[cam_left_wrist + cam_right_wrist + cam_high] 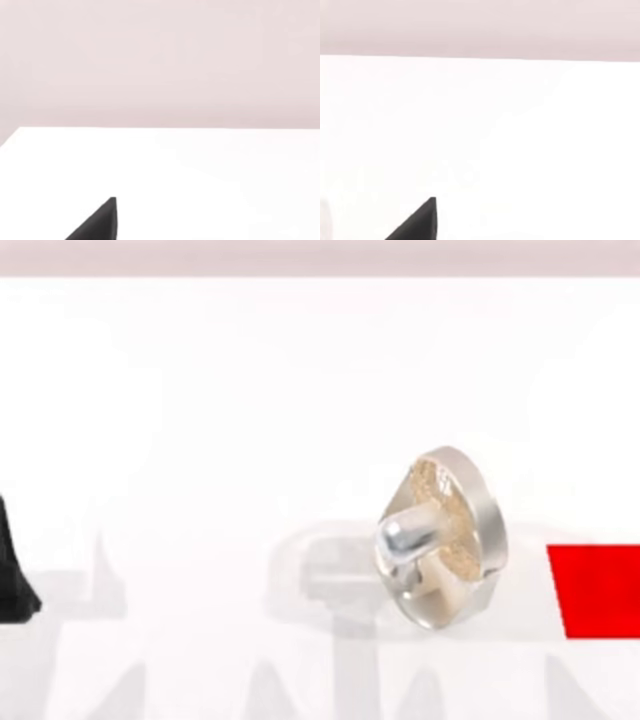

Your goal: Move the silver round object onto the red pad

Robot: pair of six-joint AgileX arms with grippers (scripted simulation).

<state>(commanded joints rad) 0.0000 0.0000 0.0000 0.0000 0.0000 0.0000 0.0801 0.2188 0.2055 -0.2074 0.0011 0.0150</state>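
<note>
The silver round object (pixel 447 538) stands tilted on its rim a little right of the table's middle. Its pale gold speckled face and short central knob (pixel 405 533) are turned toward the left. Nothing holds or touches it. The red pad (pixel 598 591) lies flat to its right, cut off by the top view's right edge, with a strip of bare table between the two. My left gripper (pixel 14 575) shows only as a dark shape at the far left edge, well away from the disc. My right gripper (pixel 419 223) appears only as a dark sliver in its own wrist view. Neither wrist view shows the disc or the pad.
The white table (pixel 250 410) runs back to a pale pink wall (pixel 320 255). Faint grey shadows (pixel 320 580) lie on the table left of the disc and along the near edge. Both wrist views look over bare white tabletop toward the wall.
</note>
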